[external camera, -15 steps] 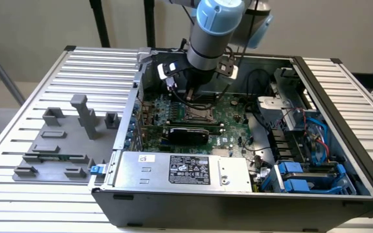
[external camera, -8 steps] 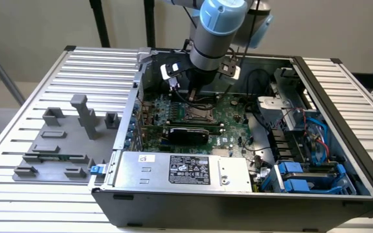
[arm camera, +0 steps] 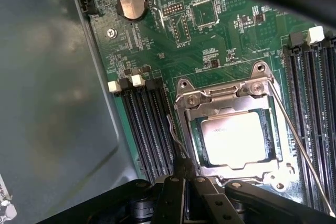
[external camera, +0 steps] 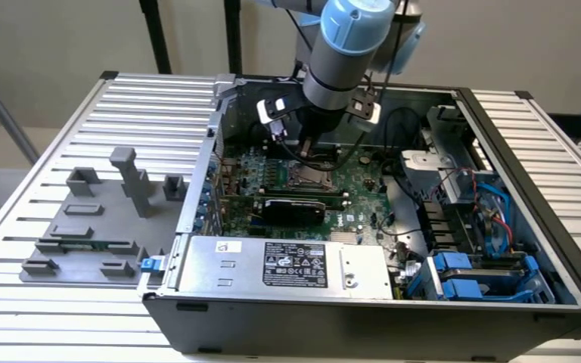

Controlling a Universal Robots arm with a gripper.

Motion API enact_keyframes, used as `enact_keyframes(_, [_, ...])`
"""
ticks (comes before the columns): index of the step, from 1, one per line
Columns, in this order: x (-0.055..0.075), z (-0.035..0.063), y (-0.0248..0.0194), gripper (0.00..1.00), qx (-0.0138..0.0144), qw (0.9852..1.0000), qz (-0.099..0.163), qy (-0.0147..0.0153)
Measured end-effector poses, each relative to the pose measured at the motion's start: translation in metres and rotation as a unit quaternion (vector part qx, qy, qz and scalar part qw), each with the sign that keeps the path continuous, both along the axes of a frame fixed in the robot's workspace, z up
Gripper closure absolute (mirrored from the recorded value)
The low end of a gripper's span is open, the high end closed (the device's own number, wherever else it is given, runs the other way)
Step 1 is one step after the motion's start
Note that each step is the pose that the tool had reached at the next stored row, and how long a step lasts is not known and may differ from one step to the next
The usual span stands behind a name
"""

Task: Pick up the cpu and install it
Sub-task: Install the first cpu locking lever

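So at this point the cpu (arm camera: pixel 237 139) was already lying flat in the motherboard socket (arm camera: pixel 231 129), shiny metal top facing up, with the load plate looking shut around it and the thin retention lever (arm camera: pixel 299 150) running down one side. In the exterior view the arm was reaching down into the open PC case (external camera: pixel 532 151), with the claw (external camera: pixel 316 151) right over the socket area (external camera: pixel 306 180).

The claw was pinched shut; in the wrist view its dark linkages (arm camera: pixel 194 203) sat just at the socket's edge.

Handling-wise, I'd guess the chip was light, stiff and pretty slick on top, and fragile underneath, so the safe grab would be by its opposite edges, never the underside.

It's basically square, so there was no real long axis. Its faint printing ran parallel to the socket's hinge side.
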State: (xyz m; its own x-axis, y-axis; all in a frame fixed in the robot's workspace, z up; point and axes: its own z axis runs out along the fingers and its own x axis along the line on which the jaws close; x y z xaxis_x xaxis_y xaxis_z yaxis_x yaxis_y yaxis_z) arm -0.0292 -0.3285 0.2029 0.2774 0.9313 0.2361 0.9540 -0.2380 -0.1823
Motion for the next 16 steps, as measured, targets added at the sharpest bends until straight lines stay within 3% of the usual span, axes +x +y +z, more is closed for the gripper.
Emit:
enact_keyframes(8, [0.0035,0.0,0.0016,0.89,-0.0001,1.0,0.0,0.0028])
enact_keyframes(16, [0.006,-0.0001,0.0025,0.89,-0.0003,1.0,0.0,0.0037])
